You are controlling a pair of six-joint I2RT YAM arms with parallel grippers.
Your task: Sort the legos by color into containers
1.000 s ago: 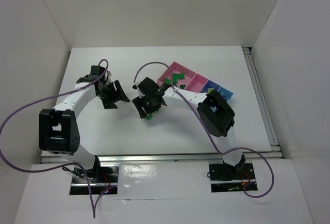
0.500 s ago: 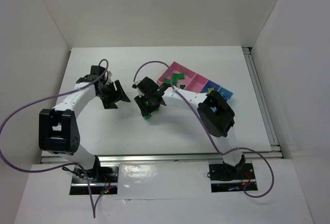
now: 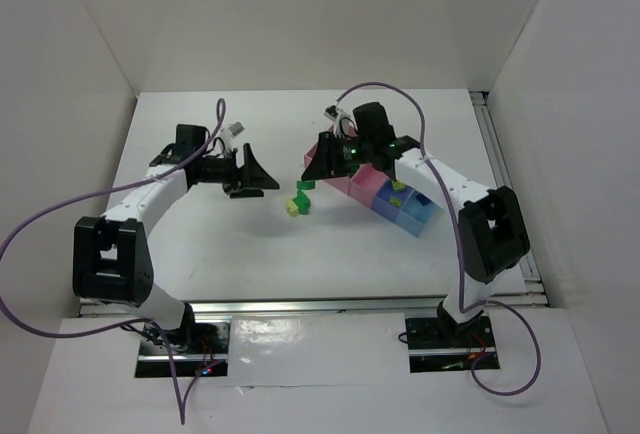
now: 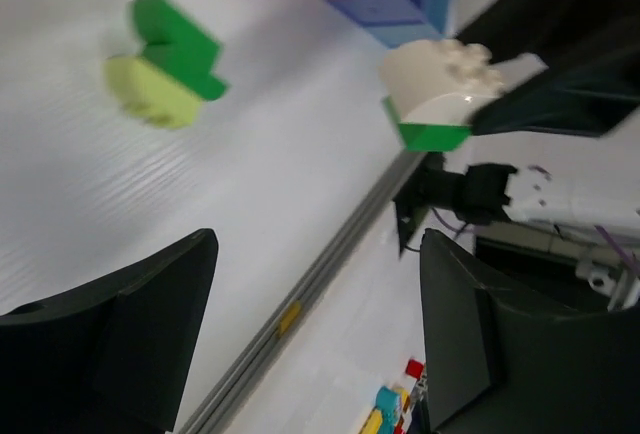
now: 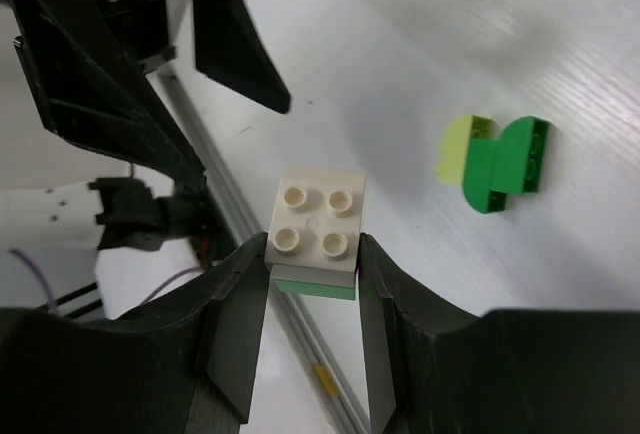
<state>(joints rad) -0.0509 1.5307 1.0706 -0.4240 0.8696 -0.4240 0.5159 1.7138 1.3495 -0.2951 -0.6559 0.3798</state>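
The right claw pinches one white brick stacked on one green brick above the tabletop, the left claw is open with nothing in it, and one dark green brick touches one pale yellow brick on the tabletop near the pink and blue boxes.

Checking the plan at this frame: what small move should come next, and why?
Probably bring the open left gripper in onto the green brick and pull. The right gripper is shut on a white brick stuck atop that green one, so the two colours need separating before either goes into the containers.
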